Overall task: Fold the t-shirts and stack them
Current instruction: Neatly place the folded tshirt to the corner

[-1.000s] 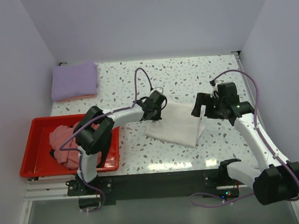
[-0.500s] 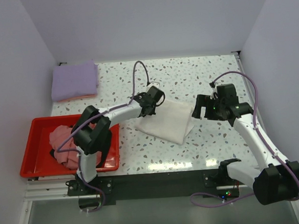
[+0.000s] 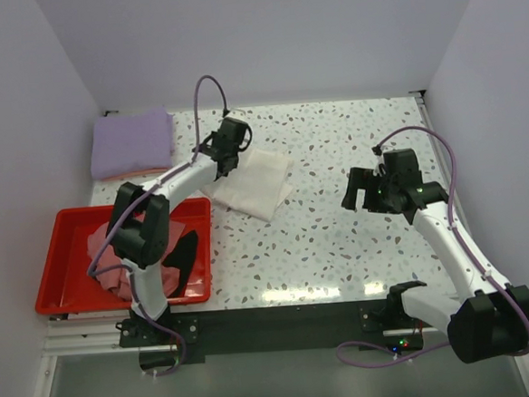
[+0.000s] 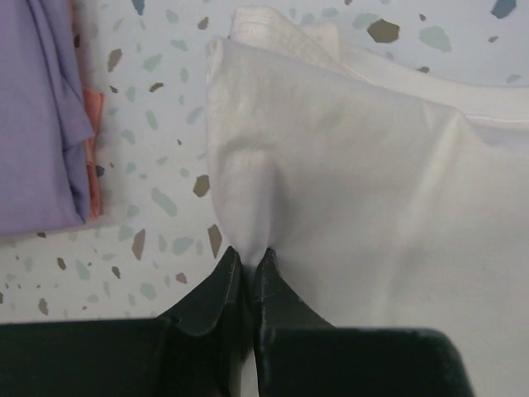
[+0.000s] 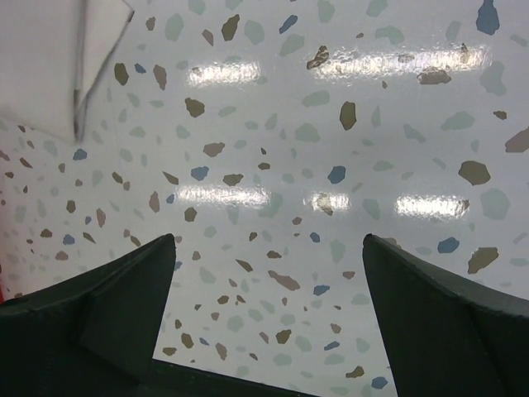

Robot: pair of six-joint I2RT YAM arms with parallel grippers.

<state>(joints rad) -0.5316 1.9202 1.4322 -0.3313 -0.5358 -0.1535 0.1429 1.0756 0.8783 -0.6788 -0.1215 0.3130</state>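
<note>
The left gripper [image 4: 248, 258] is pinched tight on an edge of the folded cream-white t-shirt [image 3: 256, 183]. The shirt lies on the speckled worktop [image 3: 333, 139] in the upper middle of the top view, right of the folded lavender t-shirt [image 3: 133, 142]. The right gripper [image 5: 269, 241] hangs spread wide over the worktop at centre right.

Top cam high behind arm bases, over whole table [image 3: 333, 139]; wrist cams close, downward, both w/ cream tee [image 4: 372, 207].

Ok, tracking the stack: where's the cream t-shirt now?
The cream t-shirt lies left of centre in the top view, pinched by the left gripper, right of the lavender t-shirt.
</note>
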